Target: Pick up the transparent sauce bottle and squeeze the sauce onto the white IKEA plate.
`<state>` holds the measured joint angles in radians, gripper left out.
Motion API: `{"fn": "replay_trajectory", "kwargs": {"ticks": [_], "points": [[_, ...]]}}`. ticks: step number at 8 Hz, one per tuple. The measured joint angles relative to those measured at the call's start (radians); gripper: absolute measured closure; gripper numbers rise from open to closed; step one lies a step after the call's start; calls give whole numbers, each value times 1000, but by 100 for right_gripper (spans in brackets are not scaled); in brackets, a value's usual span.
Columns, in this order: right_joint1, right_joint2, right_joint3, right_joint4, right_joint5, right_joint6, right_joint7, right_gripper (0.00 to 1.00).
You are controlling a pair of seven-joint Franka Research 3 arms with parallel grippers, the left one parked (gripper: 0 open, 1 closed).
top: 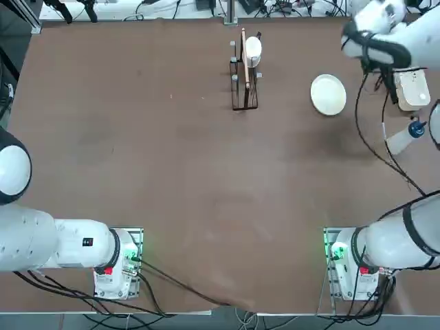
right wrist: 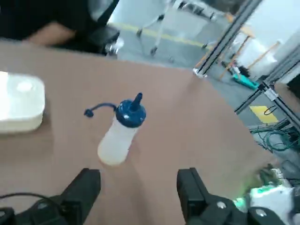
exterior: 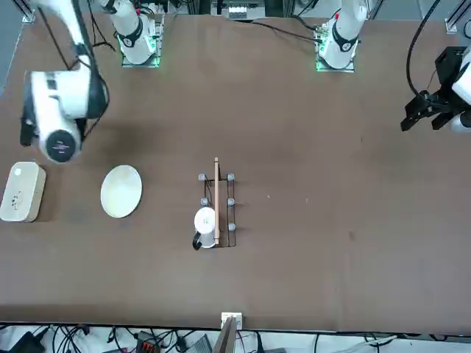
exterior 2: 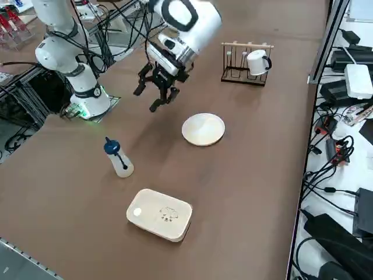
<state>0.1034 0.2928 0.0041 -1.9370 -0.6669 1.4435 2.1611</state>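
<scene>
Overhead, bottle lay near the table's right edge, plate toward the far edge. From the side, gripper hung open and empty above the table, apart from both. At the wrist, the bottle stood beyond its spread fingers. Approach seemed underway; next, descend and close around the body.

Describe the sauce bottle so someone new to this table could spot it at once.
Start at the white plate on the brown table. Between it and the table's right-hand edge stand a white rounded box and, beside that, the sauce bottle, upright below the open right gripper. It is the small translucent whitish cylinder with a blue nozzle cap, the only blue-topped thing there.
</scene>
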Motion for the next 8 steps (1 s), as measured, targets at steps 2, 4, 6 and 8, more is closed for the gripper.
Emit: {"fn": "replay_trajectory", "kwargs": {"ticks": [2, 4, 6, 8], "points": [[5, 119, -2, -26, -122, -5, 231, 2], [-6, 239, -12, -29, -221, 2, 411, 3], [-28, 292, -18, -44, -282, 11, 475, 3], [-63, 299, -18, -99, -329, 44, 530, 2]]}}
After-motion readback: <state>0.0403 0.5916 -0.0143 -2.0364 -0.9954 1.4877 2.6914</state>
